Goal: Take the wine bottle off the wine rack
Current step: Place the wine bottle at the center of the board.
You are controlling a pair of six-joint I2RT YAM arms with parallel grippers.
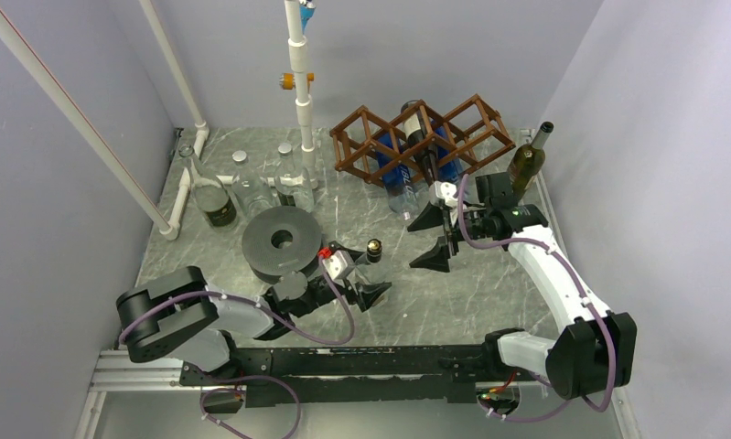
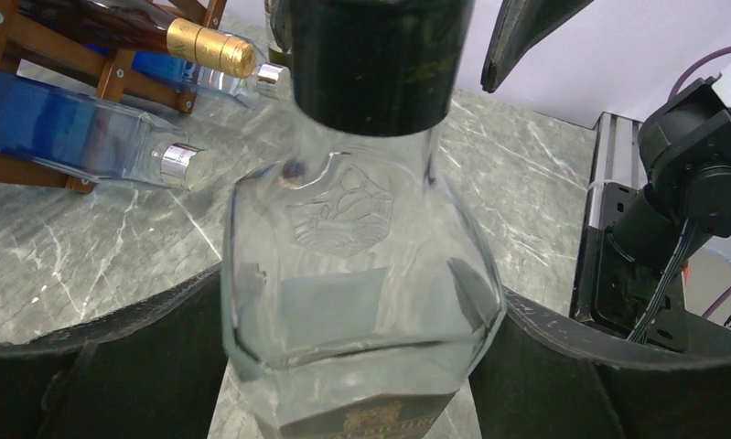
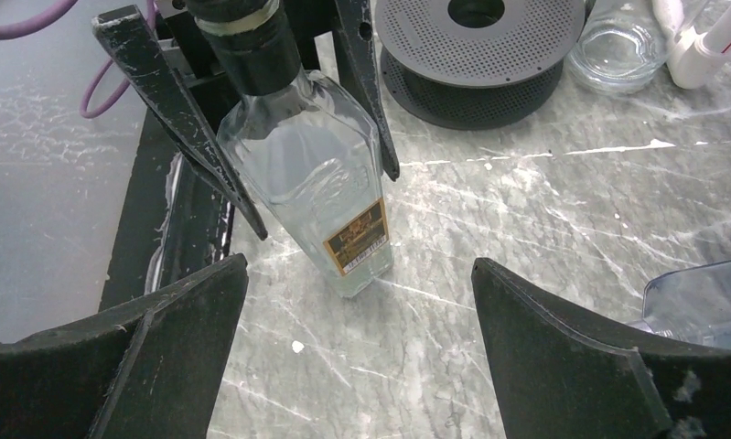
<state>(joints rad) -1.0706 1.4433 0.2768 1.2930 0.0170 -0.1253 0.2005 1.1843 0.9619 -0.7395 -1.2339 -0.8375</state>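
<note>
On the lilac-walled grey marble table, right gripper gapes empty; left gripper straddles a clear bottle (grip unclear).

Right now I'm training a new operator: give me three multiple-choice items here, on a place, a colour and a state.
1. The clear bottle stands: A between the fingers of the left gripper; B on a shelf; C in a box.
2. Foil on the dark bottle in the wine rack: A red; B gold; C green.
3. The right gripper is: A shut on a bottle; B open and empty; C out of view.
Key: A, fingers flank it in the right wrist view; B, gold shows in the left wrist view; B, jaws wide, nothing held.
</note>
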